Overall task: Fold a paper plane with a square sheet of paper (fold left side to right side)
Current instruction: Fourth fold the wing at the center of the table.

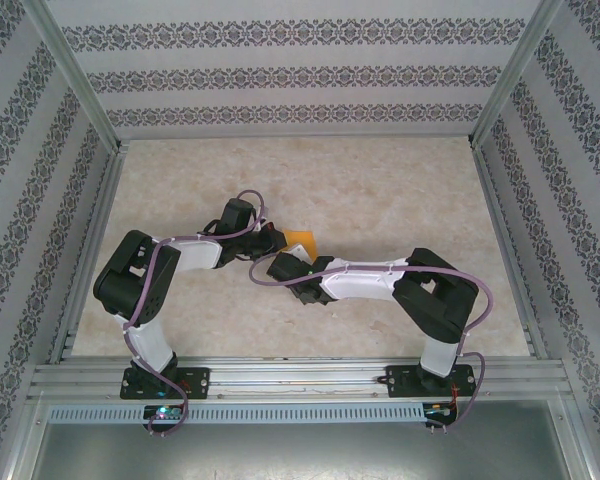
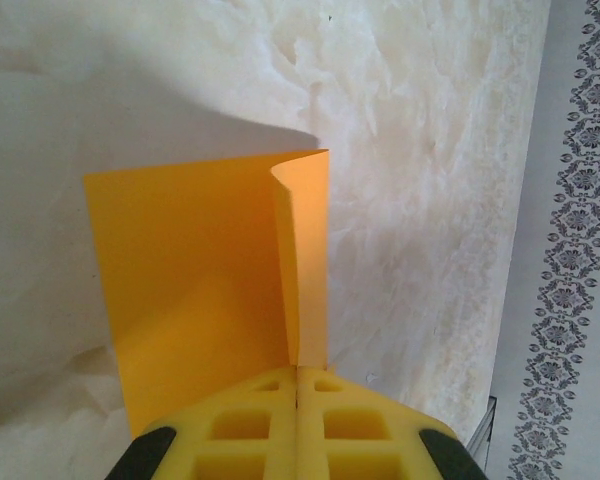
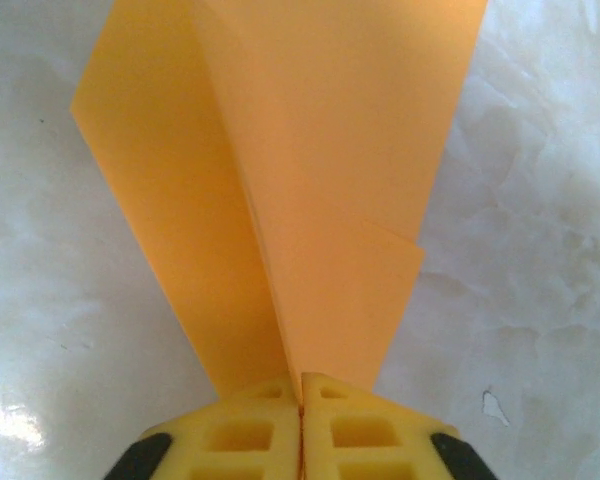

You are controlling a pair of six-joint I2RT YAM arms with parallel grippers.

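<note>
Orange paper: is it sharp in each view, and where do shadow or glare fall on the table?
Left wrist: the orange paper is sharp; a broad grey shadow covers the table at upper left. Right wrist: paper sharp and bright; small white glare on the table, lower left. Top external: even light, paper small, mostly under the arms.

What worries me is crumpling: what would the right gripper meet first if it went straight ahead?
The folded orange paper: the right gripper is shut on it, and it runs on straight ahead. What lies beyond is hidden.
</note>
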